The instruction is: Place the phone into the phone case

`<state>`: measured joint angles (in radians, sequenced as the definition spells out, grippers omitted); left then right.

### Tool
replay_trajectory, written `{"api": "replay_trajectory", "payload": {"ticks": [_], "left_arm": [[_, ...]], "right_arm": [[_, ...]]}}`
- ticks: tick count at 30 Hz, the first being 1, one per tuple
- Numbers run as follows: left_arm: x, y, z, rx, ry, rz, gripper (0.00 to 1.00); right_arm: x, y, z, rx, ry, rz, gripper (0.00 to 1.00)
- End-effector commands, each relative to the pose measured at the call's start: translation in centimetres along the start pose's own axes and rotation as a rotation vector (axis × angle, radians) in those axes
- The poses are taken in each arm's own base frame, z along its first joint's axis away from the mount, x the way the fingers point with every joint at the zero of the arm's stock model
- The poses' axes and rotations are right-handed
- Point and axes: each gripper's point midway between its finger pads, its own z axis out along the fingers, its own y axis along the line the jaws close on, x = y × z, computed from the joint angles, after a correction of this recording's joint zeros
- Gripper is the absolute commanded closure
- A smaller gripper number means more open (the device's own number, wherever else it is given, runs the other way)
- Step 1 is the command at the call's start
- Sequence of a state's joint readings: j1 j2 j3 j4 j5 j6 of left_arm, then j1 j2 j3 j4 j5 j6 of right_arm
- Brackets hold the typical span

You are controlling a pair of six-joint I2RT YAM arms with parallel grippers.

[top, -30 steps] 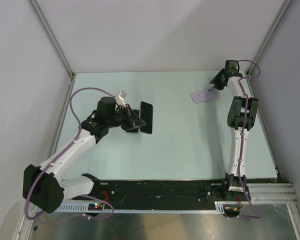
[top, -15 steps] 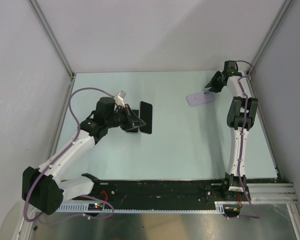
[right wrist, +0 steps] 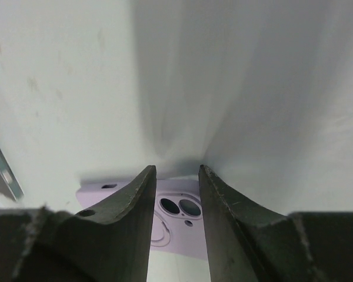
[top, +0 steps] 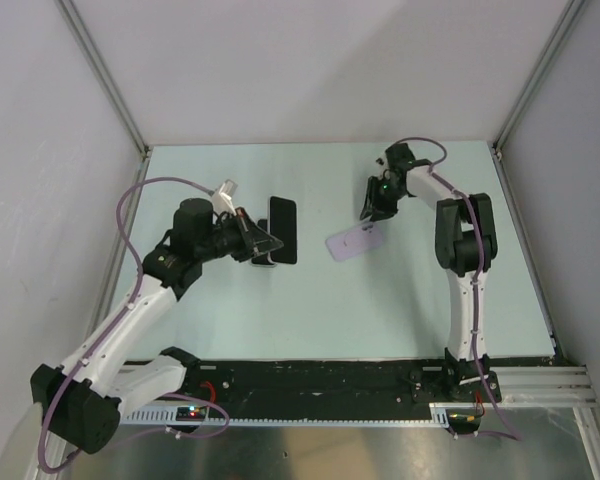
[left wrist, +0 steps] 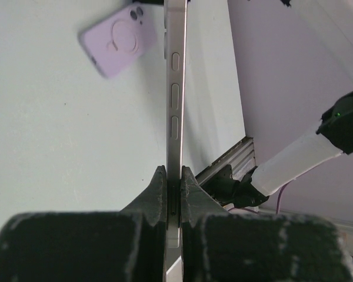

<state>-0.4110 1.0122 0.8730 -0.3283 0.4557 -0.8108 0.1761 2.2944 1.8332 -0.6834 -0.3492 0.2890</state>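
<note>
Your left gripper (top: pixel 264 243) has its fingers (left wrist: pixel 157 191) pressed onto the black phone (top: pixel 283 230), pinching it across its thickness at its near end. It holds the phone over the left-of-middle part of the pale table (top: pixel 280 320). In the left wrist view you look straight along the phone's silver edge: three side buttons (left wrist: pixel 175 94) sit in a row facing the camera, and the rest of the phone reaches away from the grip. From above, the phone shows its dark face and runs near to far. The lilac phone case (top: pixel 355 241) is just right of the phone and apart from it, about midway across the table. It sits slantwise, with its far-right end toward your right gripper (top: pixel 372 208). Its back is up, so you can see the camera cut-out (right wrist: pixel 180 206) and a round ring (left wrist: pixel 128 44) on it. The right gripper's fingers (right wrist: pixel 134 214) stand partly spread. In the right wrist view, the camera end of the case shows through the gap between them, and the case reaches out wider than the left finger. They are not clamped on the case, and you cannot tell from these views whether the fingertips touch it. A sliver of the phone's edge shows at the left margin of that same view.
</note>
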Motion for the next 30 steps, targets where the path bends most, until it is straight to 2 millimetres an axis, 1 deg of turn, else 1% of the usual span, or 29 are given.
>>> {"api": "replay_trajectory", "payload": {"ticks": [1, 2, 3, 4, 5, 6, 7, 8, 9, 11, 13, 15, 16, 18, 19, 20, 23, 25, 30], "left_arm": [[-0.3, -0.8, -1.2, 0.053, -0.037, 0.039, 1.0], [-0.2, -0.6, -1.2, 0.051, -0.038, 0.038, 1.0], [-0.2, -0.5, -1.3, 0.049, -0.041, 0.038, 1.0], [-0.1, -0.3, -1.3, 0.046, -0.041, 0.036, 1.0], [0.1, -0.1, -1.4, 0.044, -0.041, 0.037, 1.0], [0.1, 0.0, -1.4, 0.04, -0.044, 0.039, 1.0], [0.0, 0.1, -1.5, 0.038, -0.048, 0.04, 1.0], [0.0, 0.3, -1.5, 0.033, -0.05, 0.041, 1.0], [0.0, 0.4, -1.5, 0.03, -0.056, 0.043, 1.0], [-0.2, 0.8, -1.5, 0.02, -0.066, 0.044, 1.0], [-0.2, 1.0, -1.5, 0.015, -0.067, 0.042, 1.0], [-0.2, 1.1, -1.4, 0.012, -0.064, 0.039, 1.0], [-0.2, 1.1, -1.4, 0.012, -0.064, 0.04, 1.0], [-0.3, 1.2, -1.4, 0.009, -0.065, 0.04, 1.0], [-0.3, 1.3, -1.4, 0.007, -0.065, 0.04, 1.0], [-0.3, 1.4, -1.4, 0.005, -0.066, 0.041, 1.0], [-0.3, 1.6, -1.4, 0.0, -0.068, 0.04, 1.0], [-0.3, 1.9, -1.4, -0.005, -0.07, 0.041, 1.0], [-0.4, 2.2, -1.3, -0.013, -0.073, 0.038, 1.0]], "right_arm": [[2.2, 2.6, -1.8, 0.005, -0.007, -0.115, 0.59], [2.4, 2.7, -2.1, 0.016, -0.018, -0.105, 0.58], [1.9, 3.1, -3.0, 0.029, -0.053, -0.099, 0.57], [1.7, 3.1, -3.7, 0.044, -0.081, -0.073, 0.55], [0.9, 3.2, -5.0, 0.068, -0.136, -0.051, 0.5], [0.8, 3.1, -5.8, 0.089, -0.17, -0.001, 0.47], [0.1, 3.5, -7.2, 0.091, -0.235, 0.028, 0.43], [0.3, 3.9, -8.5, 0.089, -0.279, 0.078, 0.4], [0.4, 3.7, -9.2, 0.108, -0.325, 0.123, 0.37], [1.6, 3.0, -10.2, 0.155, -0.389, 0.233, 0.29], [3.1, 2.4, -10.2, 0.218, -0.415, 0.344, 0.23], [4.4, 2.6, -9.8, 0.262, -0.421, 0.435, 0.19], [5.0, 3.2, -9.6, 0.27, -0.426, 0.483, 0.17], [5.9, 3.6, -9.5, 0.31, -0.46, 0.585, 0.1], [6.2, 4.0, -9.6, 0.318, -0.481, 0.638, 0.06], [6.4, 4.1, -9.6, 0.331, -0.499, 0.675, 0.03], [6.6, 4.9, -9.2, 0.33, -0.503, 0.788, 0.01], [6.9, 4.8, -8.6, 0.355, -0.484, 0.843, 0.01], [7.5, 4.9, -7.2, 0.425, -0.437, 0.903, 0.01]]}}
